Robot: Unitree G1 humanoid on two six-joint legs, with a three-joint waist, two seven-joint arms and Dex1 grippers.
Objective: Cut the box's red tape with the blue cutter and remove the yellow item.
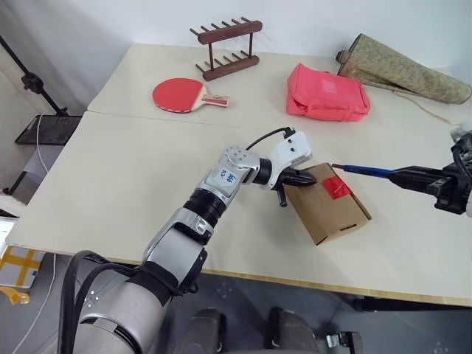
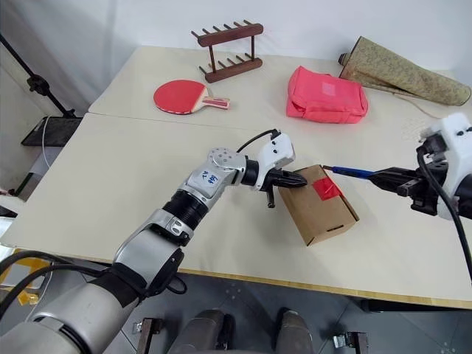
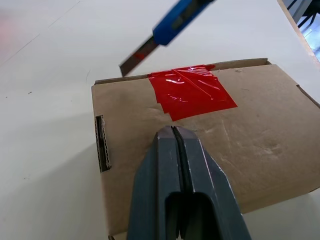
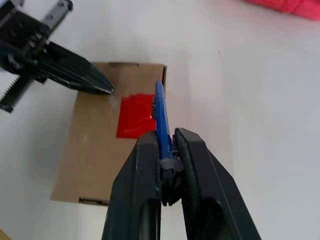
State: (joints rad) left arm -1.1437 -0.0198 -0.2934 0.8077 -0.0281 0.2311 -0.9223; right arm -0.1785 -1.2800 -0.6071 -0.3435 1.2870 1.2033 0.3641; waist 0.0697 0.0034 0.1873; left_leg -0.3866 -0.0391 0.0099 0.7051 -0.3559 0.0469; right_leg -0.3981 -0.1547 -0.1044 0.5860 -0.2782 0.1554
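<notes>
I hold the blue cutter (image 1: 366, 171) pinched by its rear end in my right gripper (image 4: 167, 150), its short blade bared and poised just beside the far edge of the box (image 1: 328, 206), close to the red tape (image 1: 336, 186); whether steel already touches cardboard I cannot tell. The cutter's long axis runs nearly level across the table (image 1: 110, 184) from my right toward my left, blade tip leading. My left gripper (image 3: 173, 137), fingers pressed together and holding nothing, rests its tip on the box's top panel on the left side of the tape, apparently to pin it down. The box sits near the table's front edge, skewed to that edge, the tape patch lapping over its right flap seam. I judge the box light and stiff, prone to skid or dent under the blade, so bracing from above on bare cardboard suits it. The cutter looks slim, rigid and smooth; gripped so far back, it could swivel. The yellow item presumably lies inside.
</notes>
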